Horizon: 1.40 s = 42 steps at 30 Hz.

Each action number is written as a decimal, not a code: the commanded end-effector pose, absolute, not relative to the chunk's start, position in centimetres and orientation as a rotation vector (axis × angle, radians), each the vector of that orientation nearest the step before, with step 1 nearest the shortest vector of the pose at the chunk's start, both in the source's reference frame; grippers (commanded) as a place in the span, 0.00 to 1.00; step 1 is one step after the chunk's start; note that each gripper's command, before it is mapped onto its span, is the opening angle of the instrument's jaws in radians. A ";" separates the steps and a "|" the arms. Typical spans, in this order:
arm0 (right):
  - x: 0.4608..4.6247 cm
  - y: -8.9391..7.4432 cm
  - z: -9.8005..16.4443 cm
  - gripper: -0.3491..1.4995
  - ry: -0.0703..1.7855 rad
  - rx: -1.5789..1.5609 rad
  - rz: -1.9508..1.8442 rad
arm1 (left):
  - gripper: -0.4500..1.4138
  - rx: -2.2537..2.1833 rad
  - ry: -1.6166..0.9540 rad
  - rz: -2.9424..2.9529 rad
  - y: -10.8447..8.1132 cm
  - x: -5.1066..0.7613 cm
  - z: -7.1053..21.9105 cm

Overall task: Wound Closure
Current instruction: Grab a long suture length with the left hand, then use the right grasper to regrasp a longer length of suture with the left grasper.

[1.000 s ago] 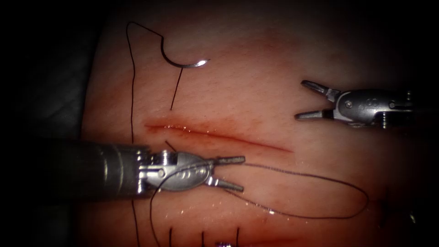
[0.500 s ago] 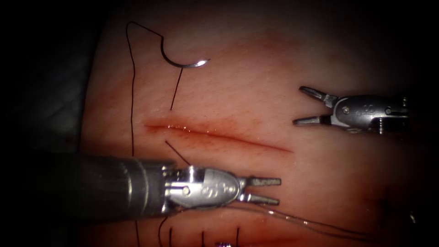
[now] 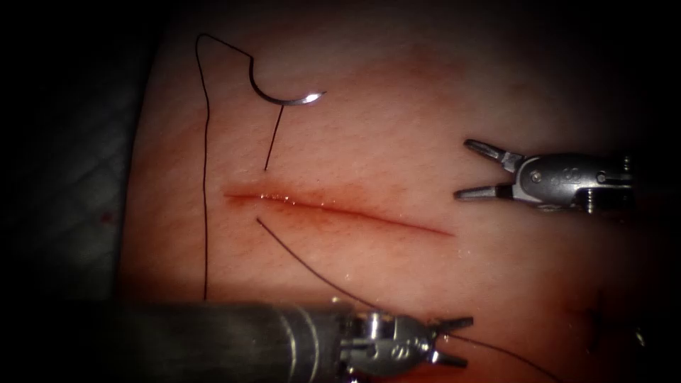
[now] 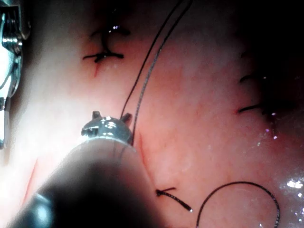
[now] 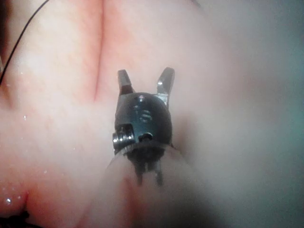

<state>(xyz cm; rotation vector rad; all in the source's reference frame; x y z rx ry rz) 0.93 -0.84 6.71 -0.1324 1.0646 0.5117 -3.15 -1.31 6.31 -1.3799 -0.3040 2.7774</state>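
Room: I see bare tissue [image 3: 397, 163] between the cut [image 3: 333, 207] and my right tool [image 3: 474, 170].
Right tool: fingers spread wide, holding nothing (well right of the cut).
Left tool [image 3: 454, 342]: fingers slightly apart, thread [image 3: 305, 262] running past them; grip unclear.
Needle [image 3: 284, 96]: lying free on the tissue, above the cut's left end.

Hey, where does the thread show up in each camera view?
Endoscope view: the thread runs from below the cut under the left tool, whose jaws are open and empty; the needle lies free on the tissue.
Left wrist view: beside the left tool's jaws.
Right wrist view: on the tissue, away from the empty, open right tool.
Shared landmark: each tool's jaws.
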 end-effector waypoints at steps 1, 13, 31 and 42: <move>1.01 -0.9 6.8 0.98 1.066 -0.132 0.511 | 0.37 -1.353 -0.295 2.789 -1.4 -3.24 6.4; 1.02 -0.9 6.8 0.98 1.066 -0.130 0.514 | 0.32 -1.195 -0.208 2.872 -1.5 -3.64 6.8; 1.37 -1.1 6.7 0.97 1.155 -0.029 0.438 | 0.00 -1.441 -0.023 2.861 -1.6 -2.25 6.0; 2.28 -1.5 6.5 0.96 1.269 0.101 0.267 | 0.00 -1.447 0.211 2.826 -1.5 -1.22 5.6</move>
